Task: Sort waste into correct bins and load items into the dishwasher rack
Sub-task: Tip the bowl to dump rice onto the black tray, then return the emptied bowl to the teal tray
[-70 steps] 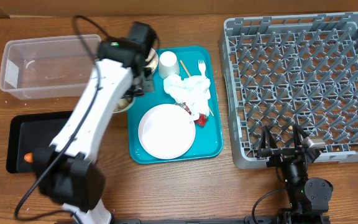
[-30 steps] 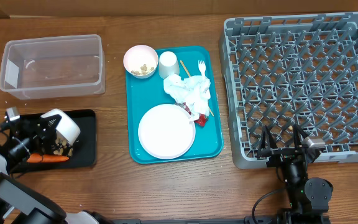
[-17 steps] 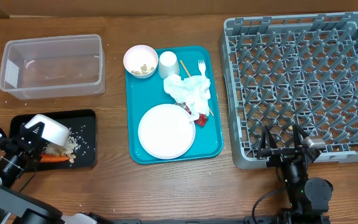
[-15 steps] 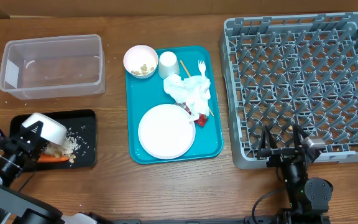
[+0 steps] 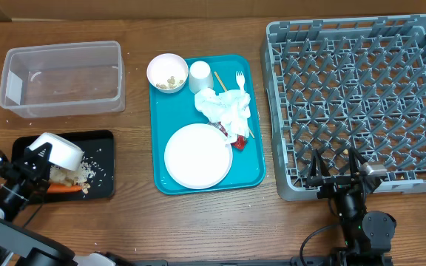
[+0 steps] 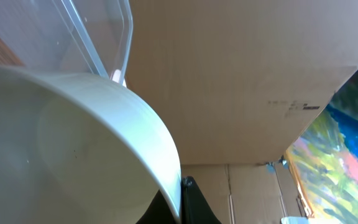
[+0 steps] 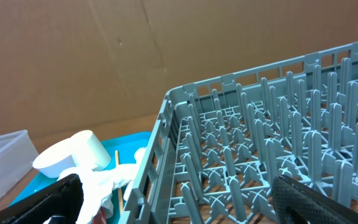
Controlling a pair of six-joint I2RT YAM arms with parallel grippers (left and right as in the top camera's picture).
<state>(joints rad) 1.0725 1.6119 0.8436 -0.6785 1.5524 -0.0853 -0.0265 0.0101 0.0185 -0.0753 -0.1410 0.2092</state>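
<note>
Jaws clamped on the rim of a small white bowl [image 5: 59, 151] at the left gripper [image 5: 41, 157]; wide apart and empty at the right gripper [image 5: 336, 168], by the front of the dishwasher rack [image 5: 361, 89]. Tipping of food scraps [image 5: 87, 168] into the black tray [image 5: 103, 186], beside the carrot [image 5: 65, 188], apparently finished. Next, probably: righting the bowl and letting go of it close by.

L arm [image 5: 4, 198] sits low at front-left corner of worktop [image 5: 198, 225], wrist angled up twd the back-right. L claw [image 5: 37, 159] clamped on rim of white bowl [image 5: 56, 151], bowl tipped on its side. R arm [image 5: 364, 225] folded at front edge, right side. R claw [image 5: 336, 171] aims twd back edge, fingers [image 5: 313, 167] spread wide, nothing between.
</note>
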